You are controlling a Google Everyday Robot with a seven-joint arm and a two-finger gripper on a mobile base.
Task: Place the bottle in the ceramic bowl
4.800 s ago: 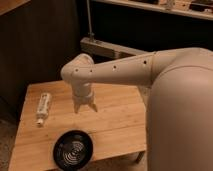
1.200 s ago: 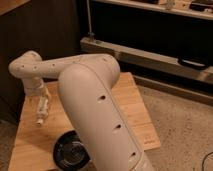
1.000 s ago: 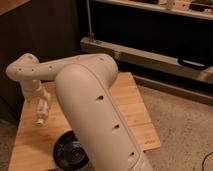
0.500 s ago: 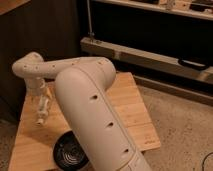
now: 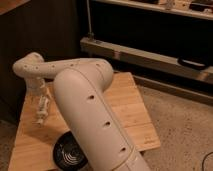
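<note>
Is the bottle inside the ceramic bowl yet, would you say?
Out: the bottle is at the gripper, up the table from the ceramic bowl.

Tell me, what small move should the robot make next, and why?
Probably lower the open gripper to the bottle: the pincer sits above its upper end, yet the bottle seems to lie on the wooden table, apart from the ceramic bowl.

gripper fingers (image 5: 40,96) swung left, now at bottle (image 5: 40,113)
</note>
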